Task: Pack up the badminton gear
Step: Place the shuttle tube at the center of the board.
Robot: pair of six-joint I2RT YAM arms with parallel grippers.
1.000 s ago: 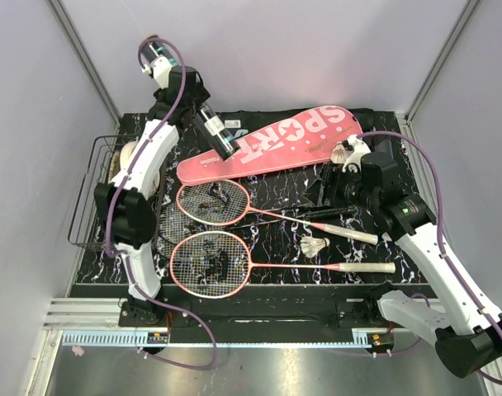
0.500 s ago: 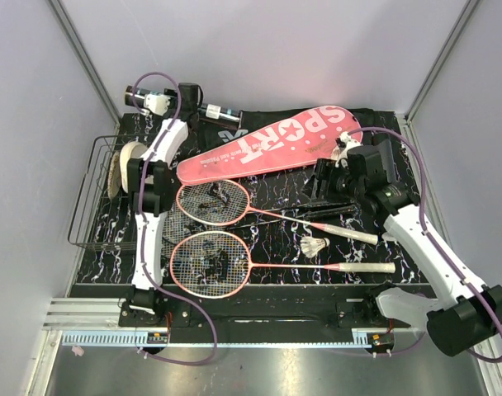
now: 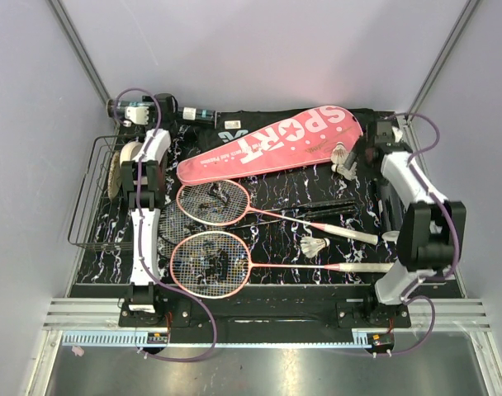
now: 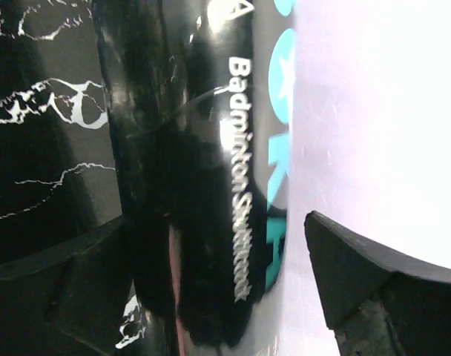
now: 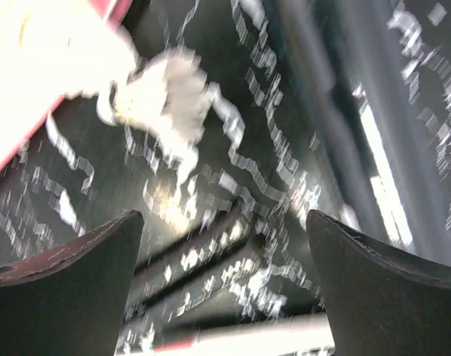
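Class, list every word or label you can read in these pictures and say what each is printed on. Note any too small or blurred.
"SPORT": big white letters on the pink racket case.
"Badminton Shuttle...": white print along the dark tube, its end smeared.
Teal letters beside it on the tube: cut off, unreadable.
Small white print beside "SPORT" on the case: too small to read.
White mark on the black bag: too small to read.

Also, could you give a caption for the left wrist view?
A dark shuttlecock tube between the spread fingers of the left gripper, on the black marbled table.
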